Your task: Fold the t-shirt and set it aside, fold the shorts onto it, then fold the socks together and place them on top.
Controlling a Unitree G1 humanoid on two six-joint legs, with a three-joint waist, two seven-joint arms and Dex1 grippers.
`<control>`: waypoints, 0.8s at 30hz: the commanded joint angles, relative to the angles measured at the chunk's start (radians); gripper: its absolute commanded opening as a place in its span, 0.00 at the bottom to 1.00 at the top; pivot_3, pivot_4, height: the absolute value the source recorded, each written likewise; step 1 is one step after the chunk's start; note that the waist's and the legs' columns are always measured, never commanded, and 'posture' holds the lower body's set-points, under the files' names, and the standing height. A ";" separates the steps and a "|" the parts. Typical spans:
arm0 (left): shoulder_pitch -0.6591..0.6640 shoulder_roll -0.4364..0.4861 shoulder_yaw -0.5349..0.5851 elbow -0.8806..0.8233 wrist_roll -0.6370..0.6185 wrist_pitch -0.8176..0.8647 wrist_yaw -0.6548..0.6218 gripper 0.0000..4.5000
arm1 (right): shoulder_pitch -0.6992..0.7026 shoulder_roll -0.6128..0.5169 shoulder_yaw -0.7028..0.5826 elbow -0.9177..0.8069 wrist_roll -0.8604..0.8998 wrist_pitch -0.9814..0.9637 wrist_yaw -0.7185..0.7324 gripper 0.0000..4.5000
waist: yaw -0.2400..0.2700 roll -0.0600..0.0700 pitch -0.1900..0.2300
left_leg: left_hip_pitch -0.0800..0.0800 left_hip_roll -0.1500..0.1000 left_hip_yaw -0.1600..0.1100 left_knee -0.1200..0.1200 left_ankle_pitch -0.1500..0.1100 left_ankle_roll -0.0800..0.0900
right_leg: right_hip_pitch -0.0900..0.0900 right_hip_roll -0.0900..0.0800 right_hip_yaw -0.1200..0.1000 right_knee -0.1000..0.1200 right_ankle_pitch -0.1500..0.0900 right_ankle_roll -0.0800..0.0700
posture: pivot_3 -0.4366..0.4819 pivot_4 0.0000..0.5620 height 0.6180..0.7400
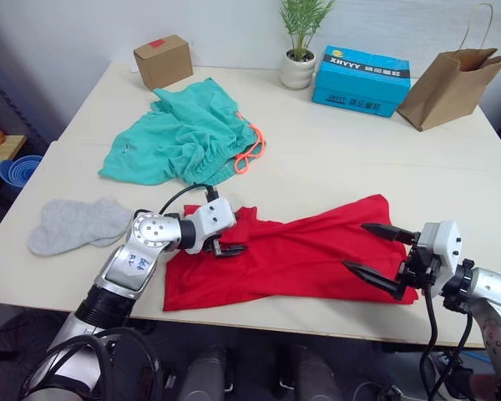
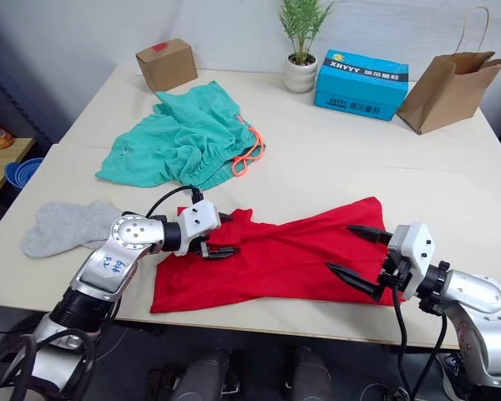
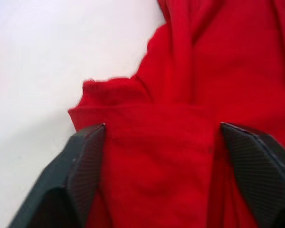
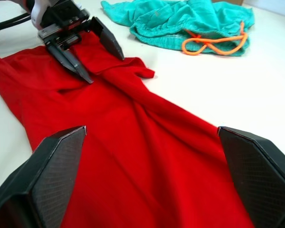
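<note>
left pincer (image 1: 227, 243) spread over t-shirt (image 1: 301, 255) at its left end | right pincer (image 1: 379, 251) spread at its right end | t-shirt laid along bench (image 1: 342, 159) front | shorts (image 1: 184, 134) behind | socks (image 1: 77, 224) left

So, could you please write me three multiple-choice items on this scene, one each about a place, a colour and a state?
1. Where do the socks lie?
A. on the t-shirt
B. on the table, on the robot's left of the t-shirt
C. inside the paper bag

2. What colour is the shorts' drawstring?
A. orange-coral
B. white
C. black

3. How are the left gripper and right gripper?
A. both open
B. both shut
C. one shut on the socks

Answers: B, they lie apart on bare table; A, it stands out against the teal; A, both wrist views show spread fingers over red cloth.
</note>
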 commanded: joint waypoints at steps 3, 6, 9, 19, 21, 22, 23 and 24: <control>0.007 0.007 0.042 -0.055 -0.061 -0.001 -0.043 0.44 | 0.019 0.000 -0.008 -0.038 0.004 -0.014 -0.007 1.00 | -0.001 0.000 0.000 | 0.000 0.000 0.000 0.000 0.000 0.000 | 0.000 0.000 0.000 0.000 0.000 0.000 | 0.48 0.27 1.00; 0.011 0.023 0.063 -0.041 -0.078 -0.028 -0.067 0.23 | 0.022 -0.001 -0.002 -0.033 0.002 -0.015 -0.005 1.00 | -0.003 0.000 0.000 | 0.000 0.000 0.000 0.000 0.000 0.000 | 0.000 0.000 0.000 0.000 0.000 0.000 | 0.48 0.27 1.00; 0.009 0.029 0.080 -0.006 -0.084 -0.059 -0.075 0.01 | 0.021 0.000 0.002 -0.027 0.000 -0.017 -0.003 1.00 | -0.002 0.000 0.000 | 0.000 0.000 0.000 0.000 0.000 0.000 | 0.000 0.000 0.000 0.000 0.000 0.000 | 0.48 0.27 1.00; 0.011 0.049 0.149 0.096 -0.162 -0.191 -0.180 0.01 | 0.009 0.001 0.011 -0.001 -0.008 -0.026 0.010 1.00 | -0.001 0.000 0.000 | 0.000 0.000 0.000 0.000 0.000 0.000 | 0.000 0.000 0.000 0.000 0.000 0.000 | 0.48 0.27 1.00; 0.016 0.061 0.170 0.102 -0.168 -0.202 -0.179 0.01 | 0.011 0.003 0.009 -0.002 -0.010 -0.027 0.010 1.00 | -0.002 0.000 0.000 | 0.000 0.000 0.000 0.000 0.000 0.000 | 0.000 0.000 0.000 0.000 0.000 0.000 | 0.48 0.27 1.00; 0.026 0.071 0.191 0.095 -0.191 -0.195 -0.190 0.01 | 0.015 0.003 0.007 -0.002 -0.011 -0.028 0.011 1.00 | -0.002 0.000 0.000 | 0.000 0.000 0.000 0.000 0.000 0.000 | 0.000 0.000 0.000 0.000 0.000 0.000 | 0.48 0.27 1.00; 0.041 0.081 0.211 0.087 -0.220 -0.201 -0.213 0.01 | 0.019 0.003 0.004 -0.002 -0.011 -0.029 0.012 1.00 | -0.003 0.000 0.000 | 0.000 0.000 0.000 0.000 0.000 0.000 | 0.000 0.000 0.000 0.000 0.000 0.000 | 0.48 0.27 1.00; 0.063 0.096 0.228 0.069 -0.259 -0.212 -0.261 0.01 | 0.024 0.002 0.002 -0.002 -0.011 -0.029 0.013 1.00 | -0.004 0.000 0.000 | 0.000 0.000 0.000 0.000 0.000 0.000 | 0.000 0.000 0.000 0.000 0.000 0.000 | 0.48 0.27 1.00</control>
